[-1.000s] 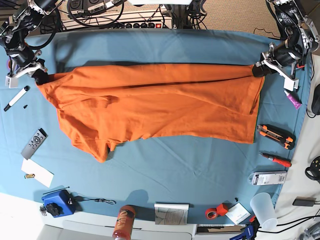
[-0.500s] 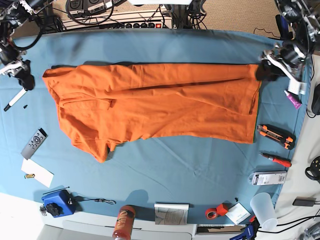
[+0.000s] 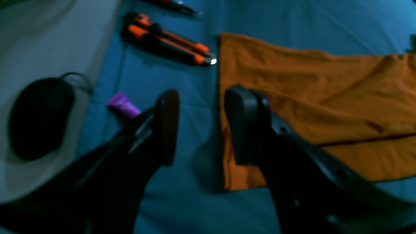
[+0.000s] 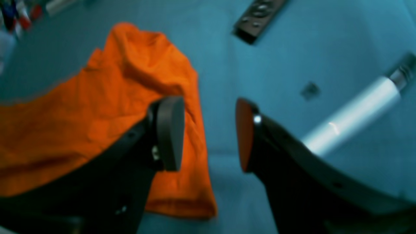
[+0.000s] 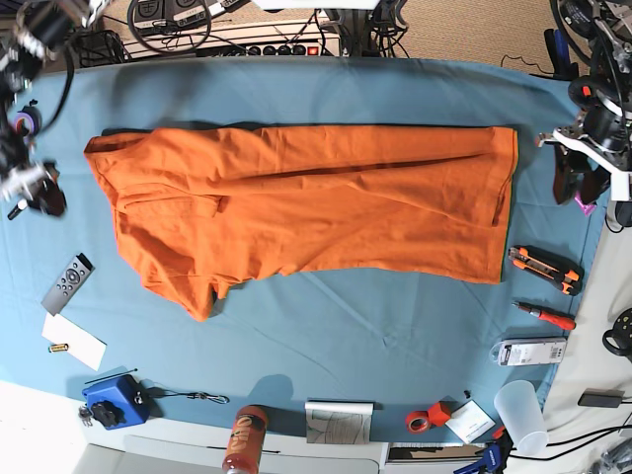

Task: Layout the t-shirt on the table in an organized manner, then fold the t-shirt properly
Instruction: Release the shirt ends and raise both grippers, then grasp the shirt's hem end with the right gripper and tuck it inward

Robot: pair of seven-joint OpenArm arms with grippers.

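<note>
T-shirt [image 5: 316,202] lies spread on the table [image 5: 336,336], both arms' jaws spread, gripping nothing.

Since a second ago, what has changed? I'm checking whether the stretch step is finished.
Both pincers let go of the t-shirt and opened. The right pincer drew up and away from the shoulder end; the left pincer backed off past the hem end. The released shirt settled flat on the table. The remote, utility knife and other clutter stayed put.
</note>
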